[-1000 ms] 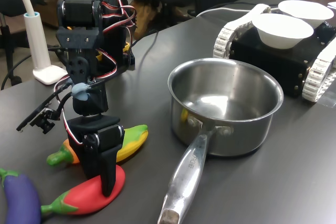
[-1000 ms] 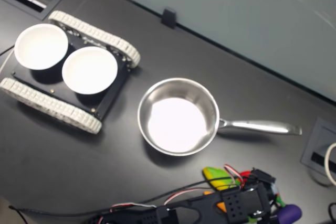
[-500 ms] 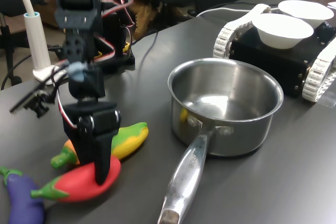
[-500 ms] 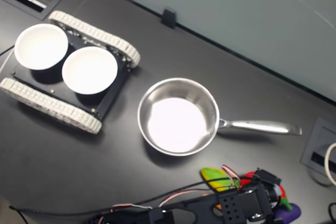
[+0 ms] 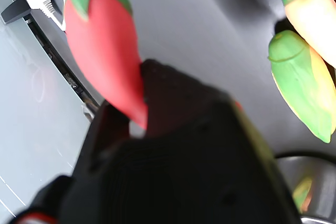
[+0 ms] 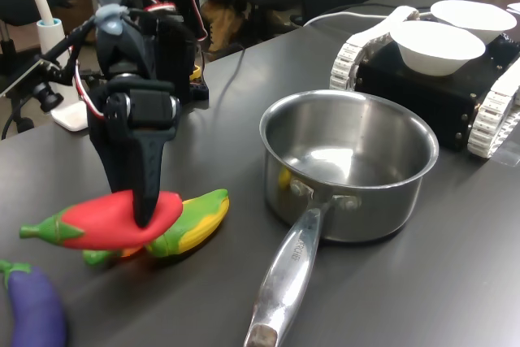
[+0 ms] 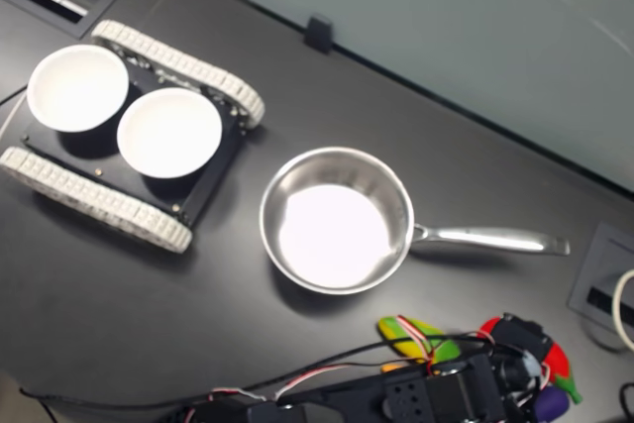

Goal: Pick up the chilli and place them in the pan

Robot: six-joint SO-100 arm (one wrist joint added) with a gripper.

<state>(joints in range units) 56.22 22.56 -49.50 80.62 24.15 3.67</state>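
Note:
The glossy red chilli (image 6: 89, 223) hangs level a little above the table at the first exterior view's left, its green stem pointing left. My gripper (image 6: 146, 213) is shut on its thick middle, fingers pointing only slightly down. In the wrist view the chilli (image 5: 105, 40) runs out from between the black jaws of the gripper (image 5: 142, 98). From above, the chilli (image 7: 557, 357) shows only as a red patch beside the gripper (image 7: 525, 354). The steel pan (image 6: 349, 160) stands empty to the right in the first exterior view, its long handle (image 6: 284, 282) towards the table's front edge; in the second exterior view the pan (image 7: 337, 220) sits at the centre.
A yellow-green pepper and an orange vegetable lie under and behind the chilli, and a purple eggplant (image 6: 32, 310) lies at the front left. A black tracked vehicle (image 6: 439, 95) carrying two white bowls (image 6: 437, 45) stands behind the pan. A white lamp base (image 6: 73, 111) is at the back left.
The gripper has risen with the chilli, lifting it off the table and shifting it to the first exterior view's left. The orange vegetable beneath it is now more hidden in that view.

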